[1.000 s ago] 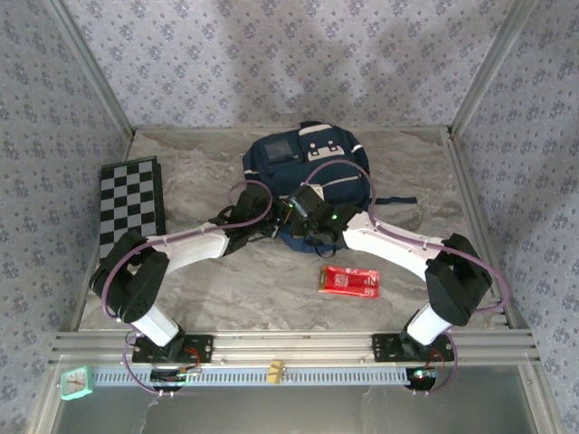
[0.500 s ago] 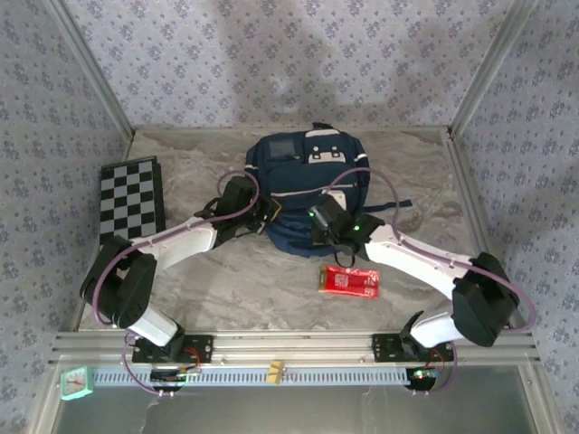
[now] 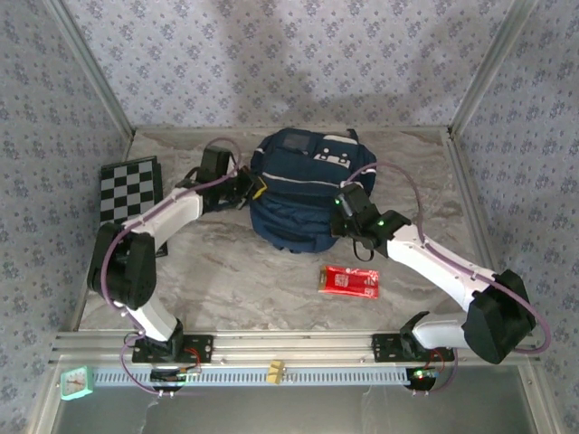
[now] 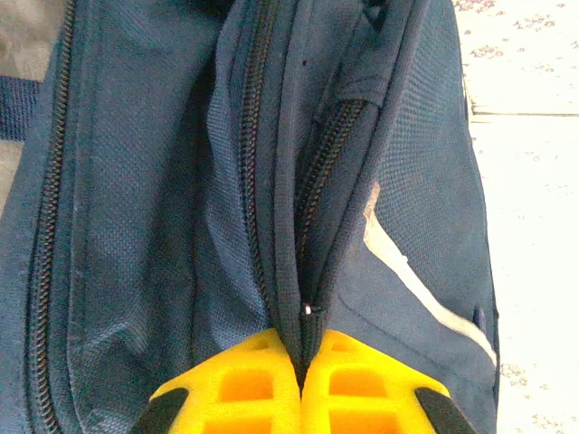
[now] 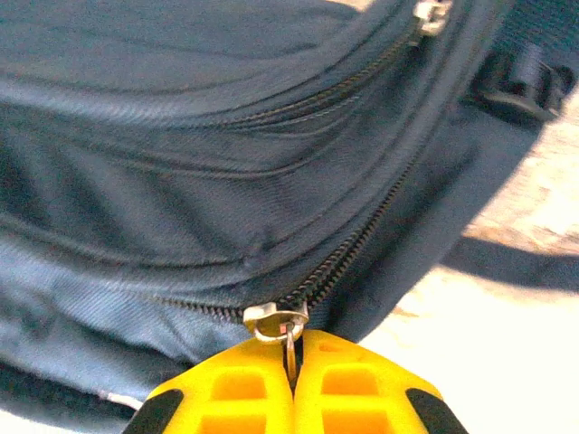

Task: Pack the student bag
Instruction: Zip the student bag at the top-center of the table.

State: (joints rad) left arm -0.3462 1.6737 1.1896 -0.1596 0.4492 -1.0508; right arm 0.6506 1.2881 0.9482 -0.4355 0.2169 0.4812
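Nearest, a red packet point(image 3: 349, 281) lies loose on the surface point(image 3: 226, 271) toward its near edge, unpacked. Beyond it, the right end effector point(image 5: 296, 348) is clenched on a zipper pull point(image 5: 276, 323) at the right side of the student bag point(image 3: 303, 194). The left end effector point(image 4: 301, 339) pinches the bag's zipper seam on the left side. The bag sits mid-surface toward the far edge, and a checkerboard point(image 3: 129, 192) waits by the left edge. Packing looks barely begun.

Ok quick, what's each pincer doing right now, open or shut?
Left pincer: shut, pinching the student bag fabric along a zipper.
Right pincer: shut on a zipper pull of the bag.
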